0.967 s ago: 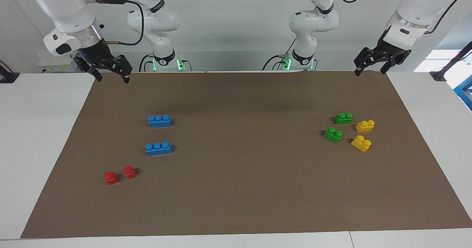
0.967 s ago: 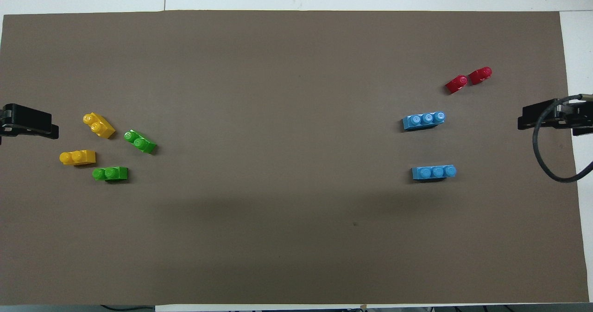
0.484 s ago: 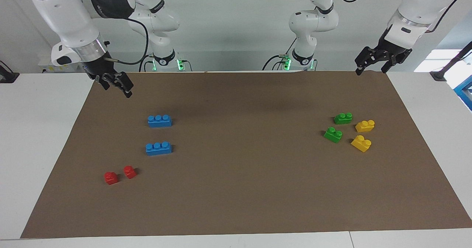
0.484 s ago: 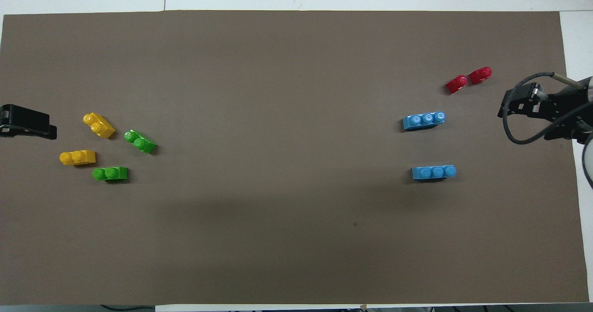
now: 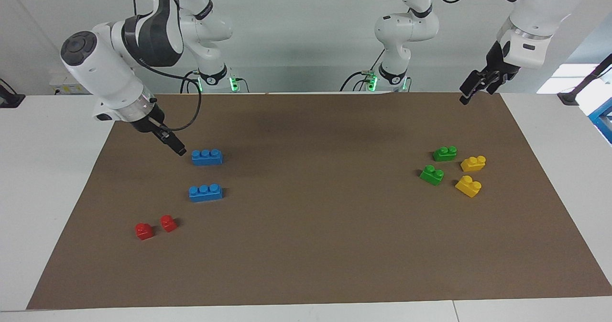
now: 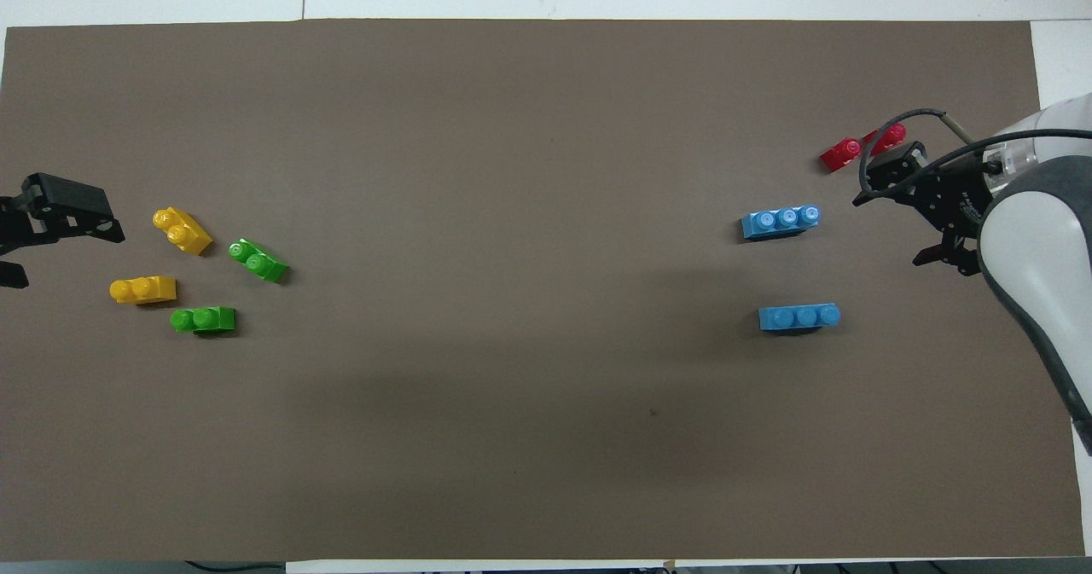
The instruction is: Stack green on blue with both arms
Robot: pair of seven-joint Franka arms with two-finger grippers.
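Hanging low over the brown mat (image 5: 306,245), the right gripper (image 5: 178,149) sits just beside the end of one blue brick (image 5: 207,157), the one farther from the robots. From the side its jaws look like a single dark tip, but the view from above shows its jaws spread wide with nothing between them. It does not touch the brick.

The second blue brick (image 5: 205,193) lies a little nearer to the robots. Both blue bricks lie toward the right arm's end of the worktop (image 5: 43,178). Two small red bricks (image 5: 155,227) sit close together, nearer to the edge of the mat that is farthest from the robots.

The left gripper (image 5: 471,91) hangs high over the mat at the left arm's end, about midway along that end. Its jaws are spread too, and they hold nothing.

Two green bricks lie flat on the mat below it, toward the left arm's end. One green brick (image 5: 444,153) is nearer to the robots, and the other green brick (image 5: 431,174) is a bit farther from them. Two yellow bricks (image 5: 471,174) sit just beside them, closer to the mat's end edge. No green brick is on a blue brick.
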